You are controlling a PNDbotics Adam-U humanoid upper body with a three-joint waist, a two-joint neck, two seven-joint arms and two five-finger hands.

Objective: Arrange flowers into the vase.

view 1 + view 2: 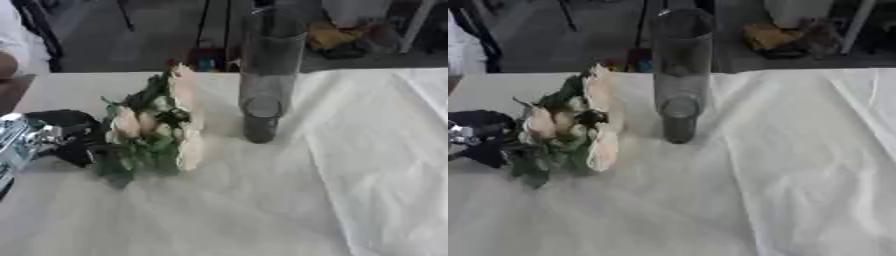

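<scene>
Cloth (pixel 350 165), pale cream and creased into long soft folds, covered the whole table. Next in size stood the vase (pixel 267 75), a tall, narrow cylinder of smoky clear glass, upright near the far edge at mid-table; it looked hard, smooth and likely slippery, tall enough to tip if knocked, and it held no stems yet. Just to its left, apart from it, was the bunch of flowers (pixel 157 130): cream blooms among dark green leaves, lying on its side, heads to the right, stem end to the left. They appeared light and soft, petals easily crushed, so the best hold would probably be low on the stems, below the blooms. Smallest in view, the left hand (pixel 66 135), black with silver joints behind it, sat against the bunch's left side, seemingly closed round the stems, though leaves hid the fingers' ends. No right hand showed.
</scene>
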